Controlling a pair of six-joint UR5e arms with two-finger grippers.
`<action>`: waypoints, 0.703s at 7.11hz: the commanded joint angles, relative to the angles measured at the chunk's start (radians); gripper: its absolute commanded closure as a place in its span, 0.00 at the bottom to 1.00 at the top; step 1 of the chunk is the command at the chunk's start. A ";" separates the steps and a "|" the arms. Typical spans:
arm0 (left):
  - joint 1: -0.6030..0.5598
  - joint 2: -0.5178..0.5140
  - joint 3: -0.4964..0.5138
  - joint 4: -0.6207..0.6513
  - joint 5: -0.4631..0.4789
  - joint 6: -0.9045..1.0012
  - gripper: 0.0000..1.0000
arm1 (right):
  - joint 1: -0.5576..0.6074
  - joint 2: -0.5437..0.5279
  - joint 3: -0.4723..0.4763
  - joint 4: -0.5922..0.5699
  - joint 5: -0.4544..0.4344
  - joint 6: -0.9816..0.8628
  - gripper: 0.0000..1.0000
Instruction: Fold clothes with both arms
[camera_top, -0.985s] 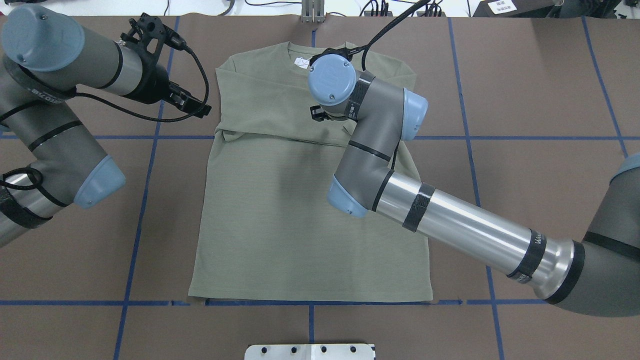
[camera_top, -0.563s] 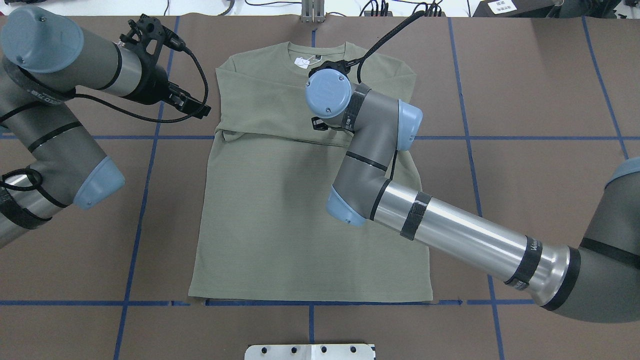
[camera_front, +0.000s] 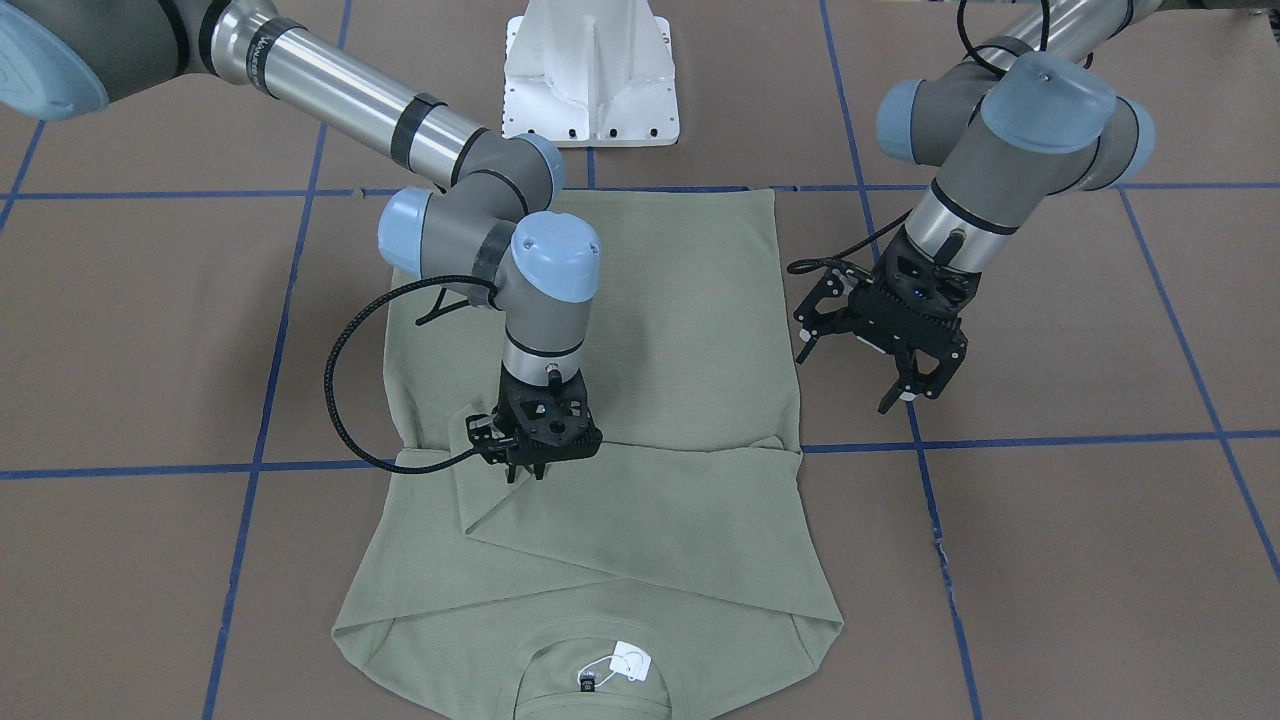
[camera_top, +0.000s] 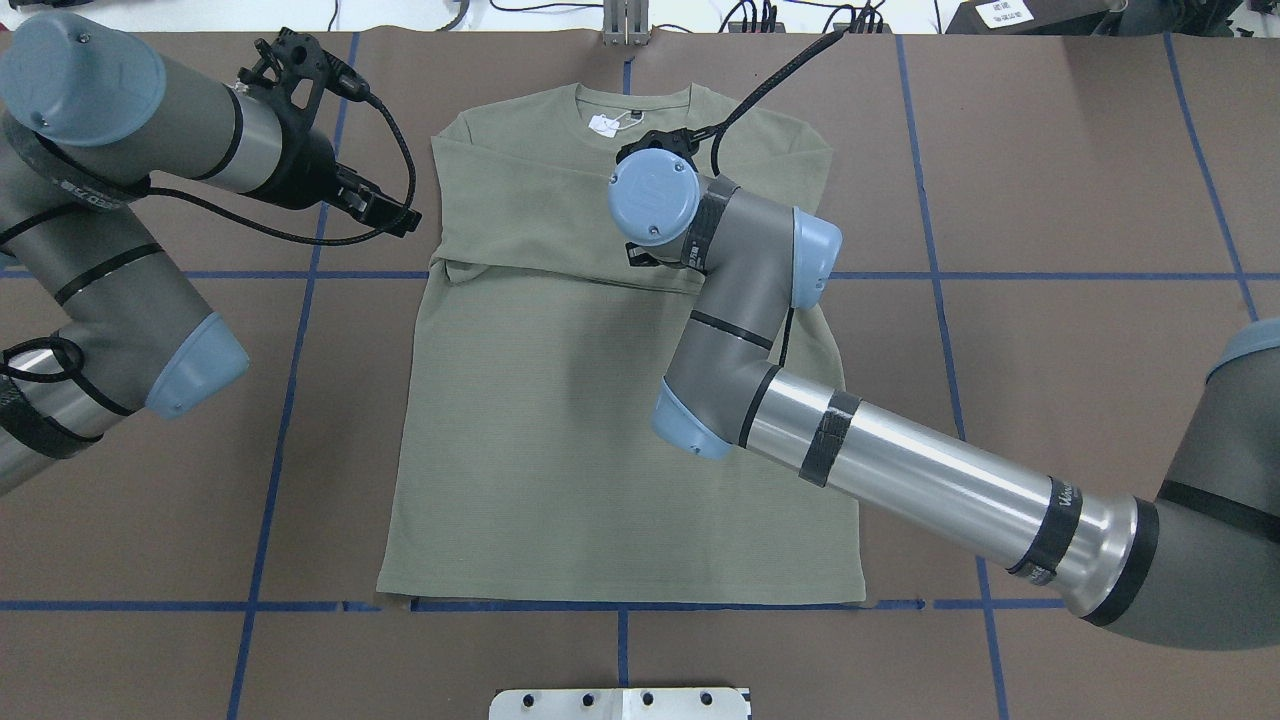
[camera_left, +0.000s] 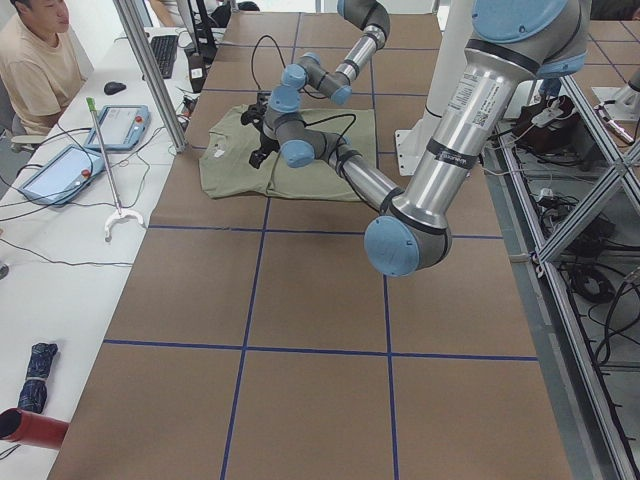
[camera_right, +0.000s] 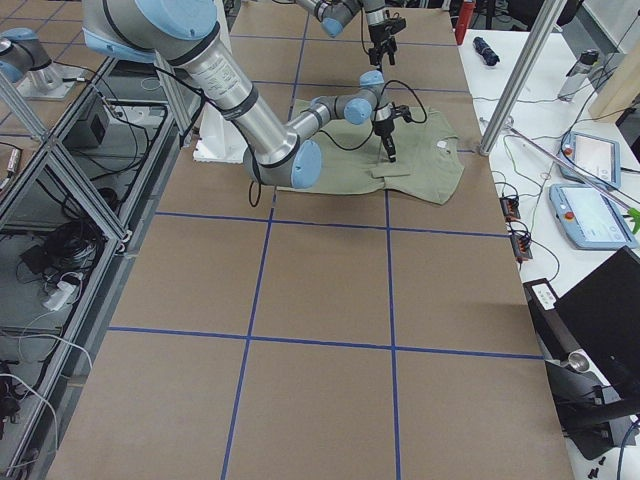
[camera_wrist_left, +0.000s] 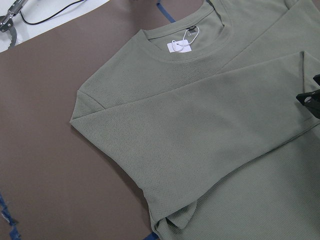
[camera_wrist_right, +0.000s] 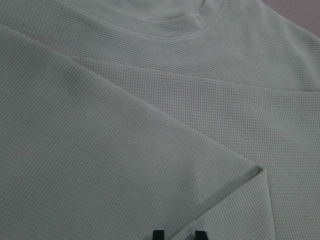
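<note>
Shifted toward 6 o'clock overhead since a second ago: right gripper (camera_front: 525, 472), fingers a little under half open, closing, pinching nothing, over folded sleeve (camera_front: 640, 500). Spread wide off shirt's (camera_top: 560, 450) 10 o'clock corner: left gripper (camera_front: 868, 378). Shirt flat mid-table (camera_top: 1080, 180).

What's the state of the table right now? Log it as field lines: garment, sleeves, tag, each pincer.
garment: sage-green shirt, flat on the table, neckline away from the robot
sleeves: both folded in across the chest
tag: white tag at the neckline
right pincer: low over the folded sleeves, tips apart, no cloth between them
left pincer: open, beside the shirt, holding nothing
</note>
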 joint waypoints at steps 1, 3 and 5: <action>0.000 0.002 -0.002 -0.001 0.000 -0.001 0.00 | 0.000 -0.004 0.000 -0.015 -0.003 -0.006 0.99; 0.000 0.002 -0.003 -0.001 0.000 -0.002 0.00 | 0.003 -0.007 0.009 -0.020 -0.003 -0.017 1.00; 0.002 0.000 -0.006 -0.001 0.000 -0.007 0.00 | 0.033 -0.018 0.050 -0.082 0.004 -0.076 1.00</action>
